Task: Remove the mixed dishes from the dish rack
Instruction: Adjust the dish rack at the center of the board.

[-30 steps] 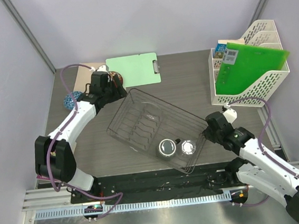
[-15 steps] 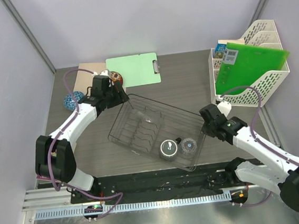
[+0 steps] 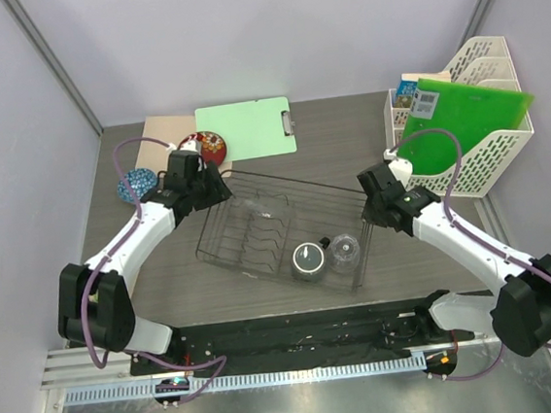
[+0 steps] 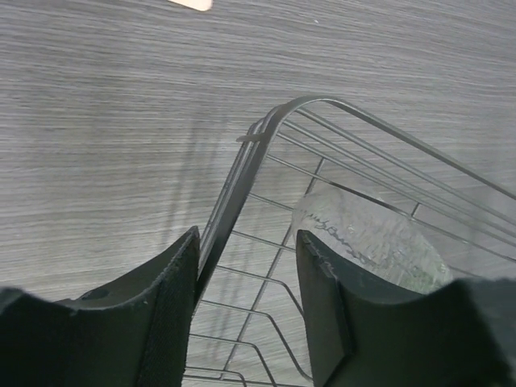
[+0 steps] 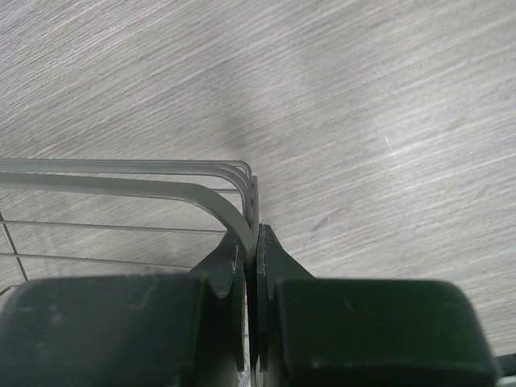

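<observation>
The dark wire dish rack (image 3: 298, 183) lies at the table's middle. In it stand a grey mug (image 3: 307, 260) and a clear glass cup (image 3: 344, 252) at the near end, and a large clear glass bowl (image 3: 261, 208) at the far left. The red floral plate (image 3: 202, 147) and blue patterned bowl (image 3: 138, 186) sit on the table to the left. My left gripper (image 3: 217, 191) (image 4: 246, 266) is open, its jaws astride the rack's rim (image 4: 242, 161), with the glass bowl (image 4: 371, 238) beside the right finger. My right gripper (image 3: 367, 219) (image 5: 251, 242) is shut on the rack's corner wire (image 5: 161, 181).
A green clipboard (image 3: 247, 129) lies at the back. A tan board (image 3: 163, 129) lies under the plate. A white mesh file holder (image 3: 480, 153) with a green folder (image 3: 458, 121) stands at the right, close behind my right arm.
My right gripper has pulled the rack's right corner away from me, turning the rack. My left gripper has moved a little lower and nearer at the rack's left corner, and the plate now shows.
</observation>
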